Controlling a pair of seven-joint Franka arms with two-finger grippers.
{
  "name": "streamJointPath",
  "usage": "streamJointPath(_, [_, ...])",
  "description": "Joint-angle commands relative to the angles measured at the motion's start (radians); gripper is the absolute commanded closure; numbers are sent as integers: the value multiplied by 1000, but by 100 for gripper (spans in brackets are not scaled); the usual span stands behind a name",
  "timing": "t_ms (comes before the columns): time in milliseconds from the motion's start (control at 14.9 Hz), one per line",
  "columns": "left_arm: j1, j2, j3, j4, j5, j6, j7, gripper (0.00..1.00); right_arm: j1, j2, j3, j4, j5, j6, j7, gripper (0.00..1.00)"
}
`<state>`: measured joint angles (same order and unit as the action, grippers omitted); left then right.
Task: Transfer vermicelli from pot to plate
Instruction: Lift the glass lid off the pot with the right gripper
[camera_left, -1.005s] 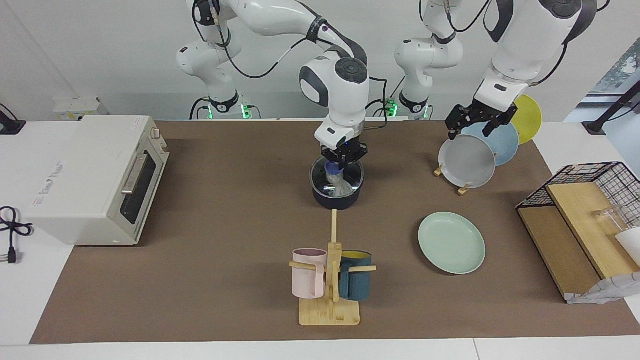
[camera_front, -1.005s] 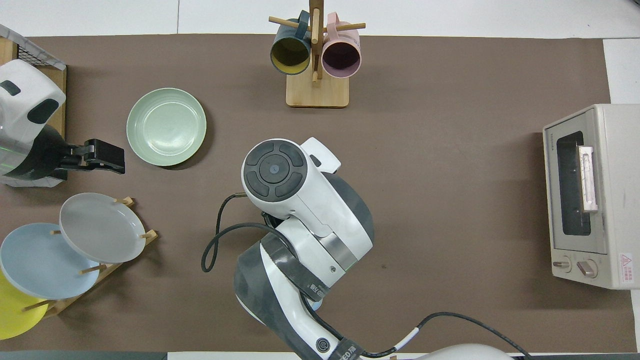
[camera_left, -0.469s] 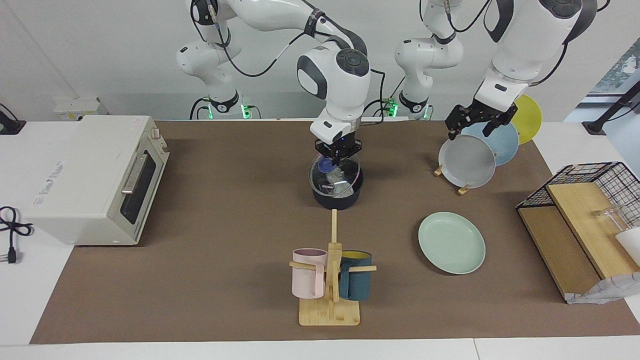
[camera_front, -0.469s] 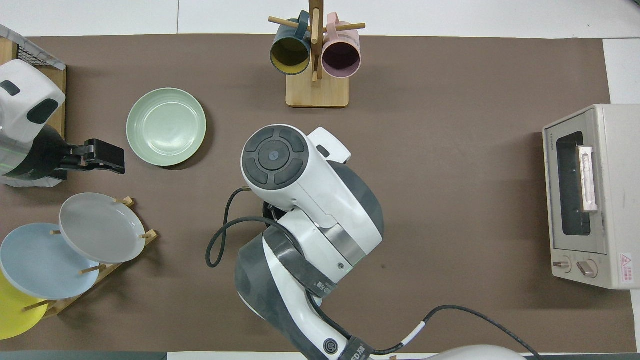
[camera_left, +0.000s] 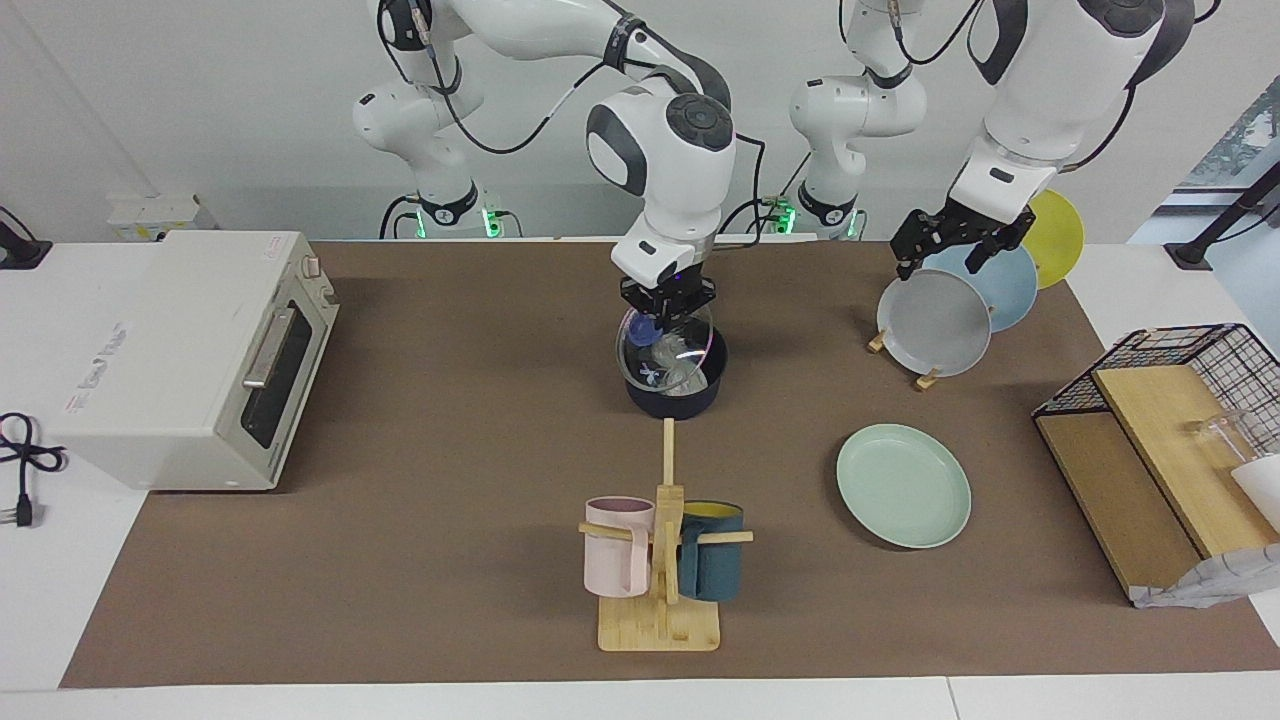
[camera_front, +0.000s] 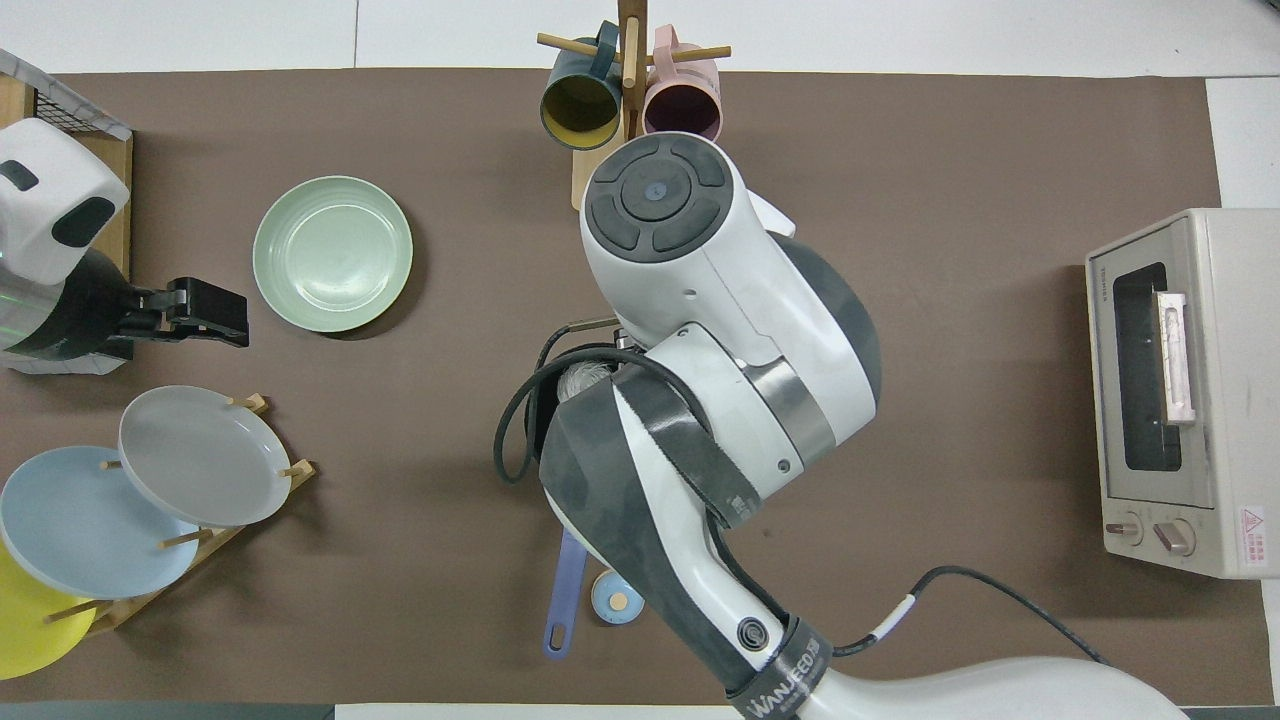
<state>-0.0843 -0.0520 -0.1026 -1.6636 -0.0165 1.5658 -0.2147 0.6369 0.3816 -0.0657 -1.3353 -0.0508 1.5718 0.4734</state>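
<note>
I see a white wall at top, a brown mat on the white table, and a window at upper right.

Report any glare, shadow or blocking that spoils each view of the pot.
Facing view: bright reflections streak the glass lid, which the right tool holds tilted over the pot, so the contents read poorly. Overhead view: the right arm covers most of the pot. Only its handle and a sliver of vermicelli show. Shadows are soft in both views.
</note>
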Motion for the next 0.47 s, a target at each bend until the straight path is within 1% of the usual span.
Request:
streamJointPath(0, [14,-9,-8,2,-8,2,-9,0,-19,-10,1,7,-70,-36,-125,100])
streamJointPath(67, [14,-9,-8,1,-6,5,-8,0,-49,-10,0,7,-93,-56,-172,100])
streamJointPath(201, [3,-11,-9,-11,-8,52,-8,0,-106,-15,1,2,-124,-72,-266,100])
streamJointPath(268, [-3,-17,-14,-37,-8,74,-9,0,-137,-15,1,-2,-138,-73,-313,100])
streamJointPath(335, [-9,-20,-18,-45,-11,83,-9,0,-169,-18,1,-17,-147,-72,-353,100])
streamJointPath(402, [-43,-8,-19,-47,-14,86,-15,0,-205,-30,1,-43,-149,-64,-392,100])
